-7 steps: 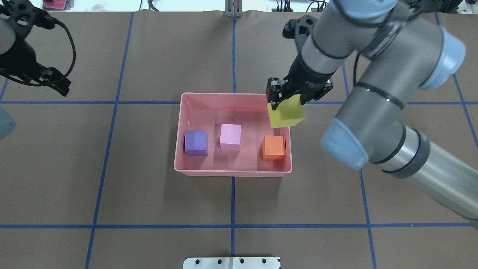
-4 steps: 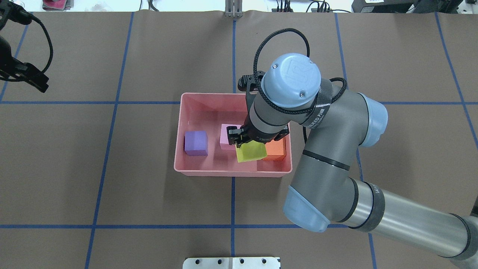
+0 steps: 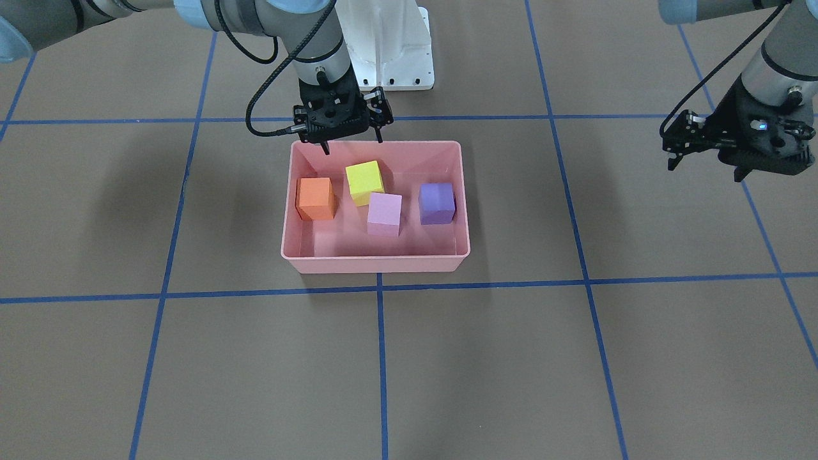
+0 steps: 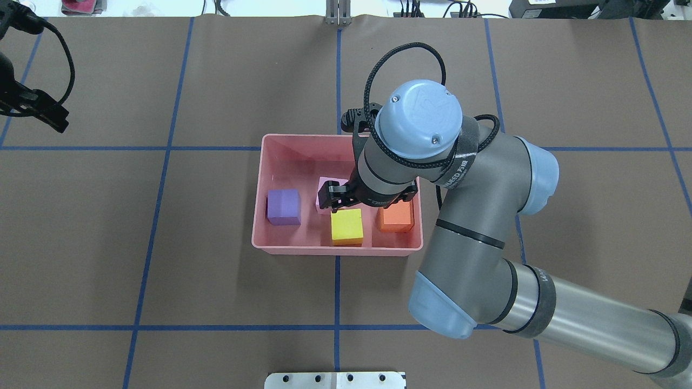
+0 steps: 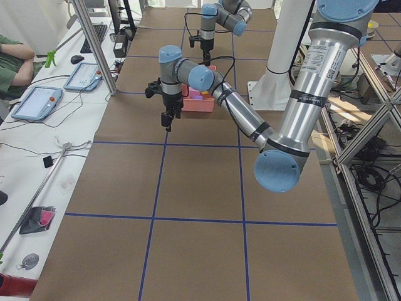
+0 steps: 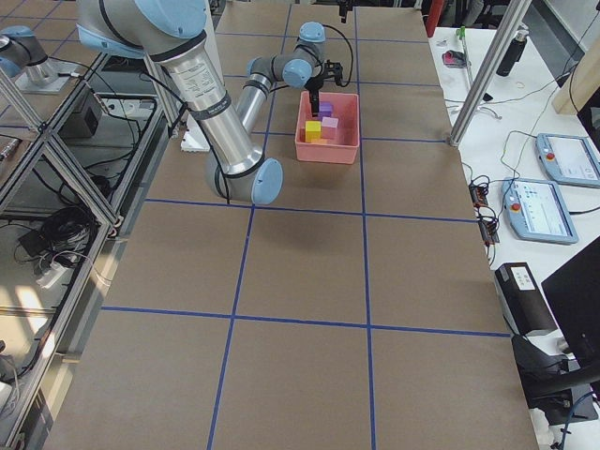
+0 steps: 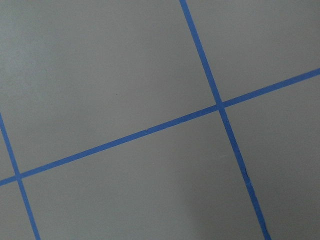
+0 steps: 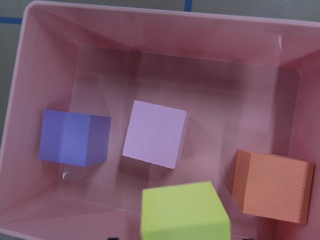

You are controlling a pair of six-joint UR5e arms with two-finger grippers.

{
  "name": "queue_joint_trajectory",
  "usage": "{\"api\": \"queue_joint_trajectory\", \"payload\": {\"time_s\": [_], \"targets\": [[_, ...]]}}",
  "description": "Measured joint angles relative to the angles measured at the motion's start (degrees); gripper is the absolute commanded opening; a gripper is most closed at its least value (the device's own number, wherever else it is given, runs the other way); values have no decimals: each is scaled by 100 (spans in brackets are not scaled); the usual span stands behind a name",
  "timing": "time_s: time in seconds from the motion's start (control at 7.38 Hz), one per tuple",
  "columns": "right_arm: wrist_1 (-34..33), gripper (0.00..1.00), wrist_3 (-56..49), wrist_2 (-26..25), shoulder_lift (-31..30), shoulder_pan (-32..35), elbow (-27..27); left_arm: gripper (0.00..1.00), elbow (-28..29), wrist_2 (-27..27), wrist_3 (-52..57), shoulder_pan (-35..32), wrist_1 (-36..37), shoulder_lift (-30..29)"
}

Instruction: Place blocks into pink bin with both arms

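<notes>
The pink bin (image 4: 335, 250) holds all four blocks: purple (image 4: 284, 206), pale pink (image 4: 323, 185), yellow (image 4: 346, 227) and orange (image 4: 396, 217). The yellow block lies free on the bin floor by the wall nearest the robot, between the pink and orange ones. My right gripper (image 3: 353, 142) is open and empty just above it; its wrist hides part of the pink block from overhead. The right wrist view shows the yellow block (image 8: 182, 212) below, with purple (image 8: 75, 137), pink (image 8: 155, 132) and orange (image 8: 272, 185). My left gripper (image 3: 706, 169) is open and empty, far off to the side over bare table.
The white pedestal (image 3: 390, 45) stands behind the bin on the robot's side. A metal plate (image 4: 335, 380) sits at the table's near edge. Blue tape lines (image 7: 218, 105) cross the brown table. Tablets (image 5: 37, 102) lie on a side desk.
My right gripper carried the yellow block over the bin, lowered it and opened; the block now rests on the bin floor. My left arm drew back slightly to the left.
</notes>
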Motion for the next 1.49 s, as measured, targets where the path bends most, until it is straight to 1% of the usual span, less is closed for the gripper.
{"api": "queue_joint_trajectory", "payload": {"time_s": [0.14, 0.27, 0.41, 0.54, 0.68, 0.81, 1.22, 1.35, 1.49], "targets": [[-1, 100, 0, 0, -15, 86, 58, 100, -23, 6, -16, 0, -11, 85], [-24, 100, -19, 32, -111, 301, 201, 100, -82, 18, -27, -11, -150, 312], [-62, 100, -78, 142, -356, 664, 430, 100, -81, 32, -96, -105, -423, 543], [-81, 100, -249, 373, -723, 1151, 689, 100, -20, 45, -188, -255, -638, 684], [-73, 100, -515, 638, -1088, 1632, 888, 100, 40, 98, -238, -340, -730, 771], [-24, 100, -728, 788, -1412, 2007, 1014, 100, 107, 205, -254, -375, -762, 833], [106, 100, -1114, 877, -2082, 2921, 841, 100, 177, 347, -223, -497, -781, 1151], [130, 100, -1608, 915, -2431, 3186, 786, 100, 164, 304, -149, -669, -787, 1298], [138, 100, -2246, 1081, -2838, 3526, 730, 100, 166, 139, 131, -905, -782, 1504]]}}
